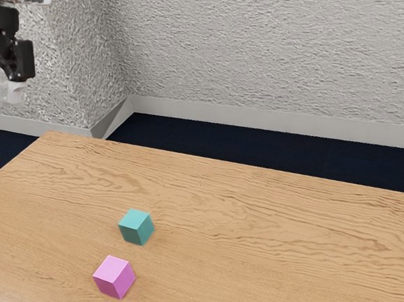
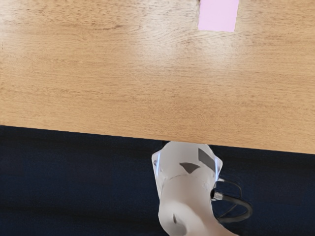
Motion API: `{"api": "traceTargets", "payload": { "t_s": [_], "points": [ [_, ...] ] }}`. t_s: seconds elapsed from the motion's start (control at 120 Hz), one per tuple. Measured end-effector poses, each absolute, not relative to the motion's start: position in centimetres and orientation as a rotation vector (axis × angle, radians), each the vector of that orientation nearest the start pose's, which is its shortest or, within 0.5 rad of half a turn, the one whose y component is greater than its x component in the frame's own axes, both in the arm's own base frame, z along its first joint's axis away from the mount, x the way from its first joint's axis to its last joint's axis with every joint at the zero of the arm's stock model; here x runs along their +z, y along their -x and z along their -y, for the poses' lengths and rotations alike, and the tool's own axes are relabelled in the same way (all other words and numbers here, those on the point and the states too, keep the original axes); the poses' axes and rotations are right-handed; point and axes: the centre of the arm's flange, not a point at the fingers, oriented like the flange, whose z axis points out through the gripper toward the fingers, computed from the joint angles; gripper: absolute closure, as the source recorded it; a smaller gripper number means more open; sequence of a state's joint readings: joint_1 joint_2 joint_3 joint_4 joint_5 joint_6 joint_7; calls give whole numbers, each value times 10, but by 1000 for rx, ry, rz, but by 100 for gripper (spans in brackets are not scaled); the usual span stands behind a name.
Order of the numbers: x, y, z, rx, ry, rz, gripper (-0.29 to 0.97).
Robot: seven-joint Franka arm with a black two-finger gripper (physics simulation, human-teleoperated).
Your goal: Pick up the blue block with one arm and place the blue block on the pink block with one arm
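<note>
A teal-blue block (image 1: 136, 226) rests on the wooden table (image 1: 264, 223), left of the middle in the exterior view. The pink block (image 1: 114, 276) lies just in front of it, nearer the table's front edge, with a small gap between the two. My gripper (image 1: 3, 69) hangs high in the exterior view's upper left corner, far above and behind both blocks, with nothing in it. In the wrist view the pink block (image 2: 219, 14) lies on the table (image 2: 123, 73), well ahead of my hand.
A textured grey wall (image 1: 263, 41) and a dark floor (image 1: 272, 149) lie behind the table. In the wrist view the table's edge (image 2: 98, 129) crosses the picture, with the arm's white base (image 2: 187, 196) over the dark floor beneath it.
</note>
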State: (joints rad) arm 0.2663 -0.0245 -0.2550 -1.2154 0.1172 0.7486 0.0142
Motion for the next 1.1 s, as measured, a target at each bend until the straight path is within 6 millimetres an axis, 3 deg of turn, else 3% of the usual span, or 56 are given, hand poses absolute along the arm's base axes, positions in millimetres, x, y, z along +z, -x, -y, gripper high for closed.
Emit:
{"api": "traceTargets", "payload": {
  "t_s": [0.05,0.158,0.225,0.275,0.35,0.442,0.517,0.592,0.692,0.75,0.8,0.9,0.992,1.1],
  "points": [
    [723,-461,-13,536,2973,79,0],
    [711,-498,5,300,2989,87,0],
    [686,-527,22,263,3006,72,0],
    [655,-549,39,287,3013,45,0],
    [586,-590,49,334,3007,1,0],
    [491,-646,33,360,3019,2,0],
    [427,-682,22,334,3046,13,0],
    [381,-714,15,274,3062,26,0],
    [344,-736,6,204,3076,34,0],
    [333,-742,-6,176,3084,58,0],
    [325,-735,-15,187,3083,65,0],
    [311,-689,-28,223,3084,67,0],
    [305,-652,-28,186,3098,40,0],
    [314,-636,-24,64,3111,-42,0]
  ]
}}
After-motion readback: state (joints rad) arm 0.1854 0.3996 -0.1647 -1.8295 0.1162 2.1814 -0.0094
